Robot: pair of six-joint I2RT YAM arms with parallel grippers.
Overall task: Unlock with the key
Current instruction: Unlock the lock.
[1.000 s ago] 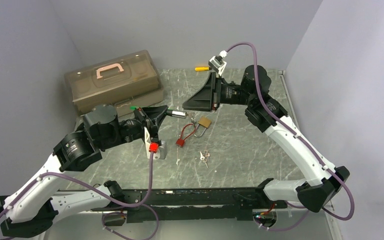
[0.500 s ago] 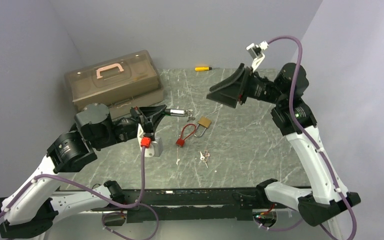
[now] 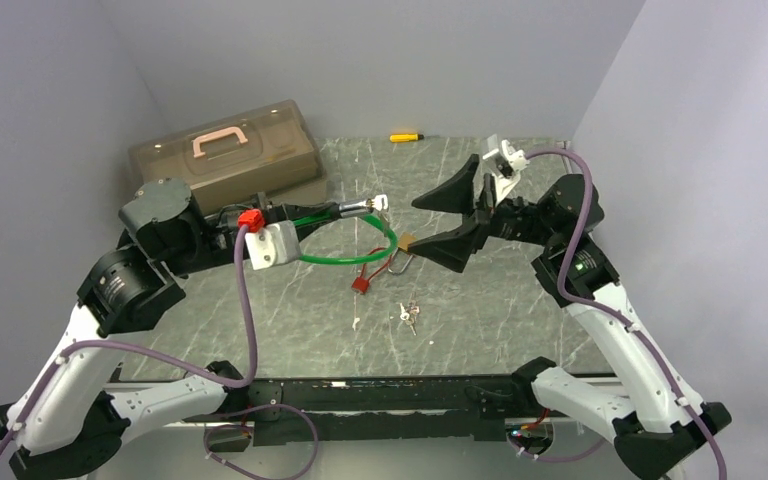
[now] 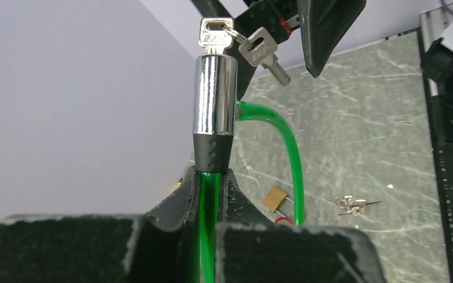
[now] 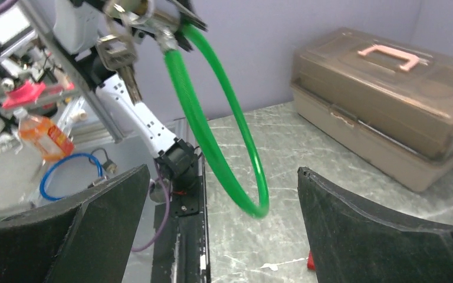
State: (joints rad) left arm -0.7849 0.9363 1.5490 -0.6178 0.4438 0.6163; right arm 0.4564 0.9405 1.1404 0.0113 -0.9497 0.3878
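Note:
A green cable lock [image 3: 345, 258] with a chrome cylinder [image 4: 214, 94] hangs above the table. My left gripper [image 4: 212, 177] is shut on the green cable just below the cylinder's black collar. A silver key [image 4: 212, 35] sits in the cylinder's end, and a second key [image 4: 262, 50] dangles from its ring. My right gripper [image 3: 418, 222] stands wide open just right of the key [image 3: 380, 202], apart from it. In the right wrist view the cable loop [image 5: 224, 147] and the dangling key [image 5: 121, 56] lie ahead of the open right gripper [image 5: 223, 171].
A brass padlock [image 3: 410, 243], a small red cable lock [image 3: 362, 283] and a loose bunch of keys [image 3: 408, 314] lie on the marble table below. A brown toolbox [image 3: 225, 160] stands at the back left. A yellow screwdriver [image 3: 403, 136] lies by the back wall.
My right gripper opened wide and drew back to the right. My left arm lifted the lock higher, so the green loop now hangs free.

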